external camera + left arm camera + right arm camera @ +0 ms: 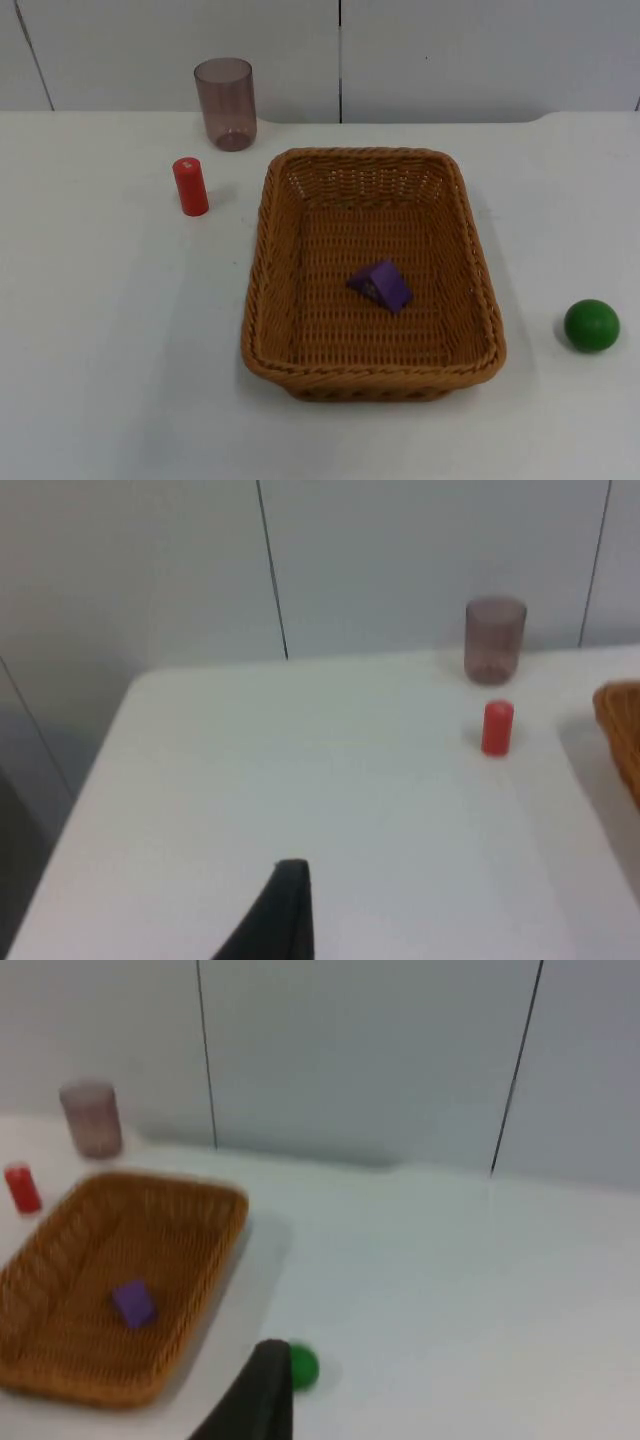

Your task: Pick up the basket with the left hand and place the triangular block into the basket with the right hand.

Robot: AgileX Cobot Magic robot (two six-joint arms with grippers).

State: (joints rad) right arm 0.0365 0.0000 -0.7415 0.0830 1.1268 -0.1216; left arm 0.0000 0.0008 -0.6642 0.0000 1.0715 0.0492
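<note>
- I see the purple triangular block [381,285] lying inside the basket [270,250], on its woven floor, a bit toward the near right side
- The block is small, with sloped sides, and it lies tipped on one face; from the right wrist camera it looks like a little purple lump [133,1303] on the basket floor
- The basket is brown wicker, shaped like a box with rounded corners, and it sits flat on the white table [100,350] near the middle
- Nothing covers the block; the basket walls stand all around it
- A red cylinder [190,186] stands upright on the table to the left of the basket, apart from it
- Behind the red cylinder, close to the grey wall [450,50], stands a see-through purple-brown cup [225,103]
- A green ball [591,325] rests on the table to the right of the basket, well apart from it
- From the right wrist camera I see a black fingertip [262,1400] of the right gripper just beside the green ball [302,1366], with the basket [210,1260] off to the side; I cannot tell how its jaws stand
- From the left wrist camera I see a black fingertip [280,915] of the left gripper over bare table, far from the red cylinder [497,728], the cup [495,640] and the basket edge [622,730]; I cannot tell how its jaws stand either
</note>
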